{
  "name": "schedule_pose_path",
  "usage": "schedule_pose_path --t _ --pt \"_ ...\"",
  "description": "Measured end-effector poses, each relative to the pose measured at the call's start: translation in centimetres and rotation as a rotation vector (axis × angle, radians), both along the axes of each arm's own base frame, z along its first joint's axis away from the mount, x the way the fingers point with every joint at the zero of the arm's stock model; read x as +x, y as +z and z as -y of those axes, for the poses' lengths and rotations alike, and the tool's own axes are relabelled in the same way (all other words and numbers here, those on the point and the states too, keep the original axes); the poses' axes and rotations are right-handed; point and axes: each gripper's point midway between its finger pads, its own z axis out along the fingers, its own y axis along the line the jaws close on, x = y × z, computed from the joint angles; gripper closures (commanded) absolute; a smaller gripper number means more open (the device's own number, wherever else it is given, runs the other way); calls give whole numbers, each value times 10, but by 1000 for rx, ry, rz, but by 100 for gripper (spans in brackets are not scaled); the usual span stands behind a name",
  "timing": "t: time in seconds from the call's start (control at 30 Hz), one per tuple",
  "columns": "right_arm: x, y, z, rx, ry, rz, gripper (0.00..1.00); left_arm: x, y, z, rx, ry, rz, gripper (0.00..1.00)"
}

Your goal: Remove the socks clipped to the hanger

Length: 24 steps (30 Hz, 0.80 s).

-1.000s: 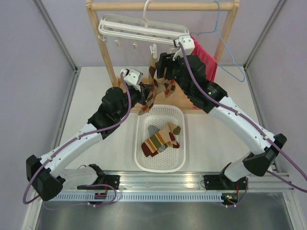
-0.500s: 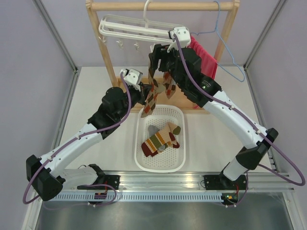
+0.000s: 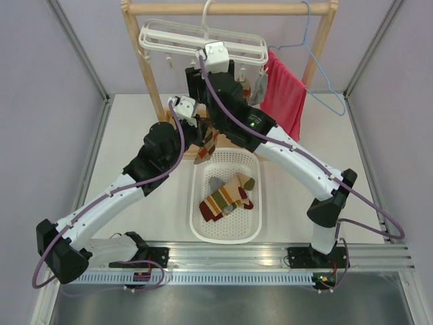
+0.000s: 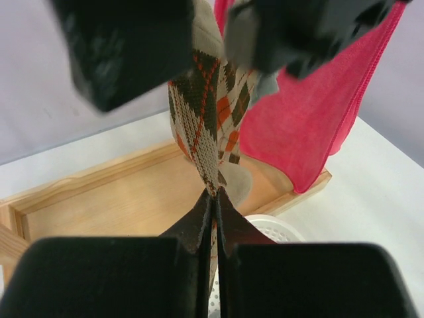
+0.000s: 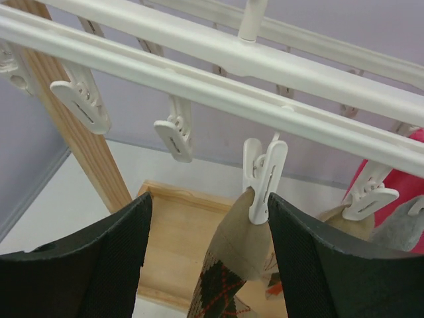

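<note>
Wooden rack (image 3: 145, 68) behind: the right gripper (image 5: 207, 212) has swung left, and its open jaws now flank the clip (image 5: 265, 172) holding the sock (image 4: 205, 126). Below, the left gripper (image 4: 213, 205) pinches the sock tight. Unclipping seems next.

Pale lilac walls (image 3: 40, 68); white tabletop (image 3: 122, 115); wooden rack (image 3: 169, 8) at back; metal rail (image 3: 223, 256) along near edge.

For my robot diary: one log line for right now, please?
left pincer: shut on argyle sock | right pincer: open, at its clip | sock: clipped to hanger
</note>
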Motion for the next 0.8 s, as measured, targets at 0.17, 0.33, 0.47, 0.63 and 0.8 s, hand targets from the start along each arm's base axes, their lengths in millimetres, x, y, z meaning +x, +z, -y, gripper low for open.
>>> schedule_pose_path --t 0.17,0.33,0.47,0.63,0.8 --pt "-3 -7 -5 -91 -94 11 26 3 1 -6 6 30 -2 98" --pt "-4 0 5 -123 -176 27 26 4 3 -8 7 42 2 98" --pt "-5 3 9 -123 -207 34 25 4 1 -9 15 42 -2 98" --pt "-4 2 12 -123 -233 32 25 3 1 -10 17 42 -5 98" --pt "-3 -2 13 -127 -253 26 25 3 1 -11 17 47 -5 98"
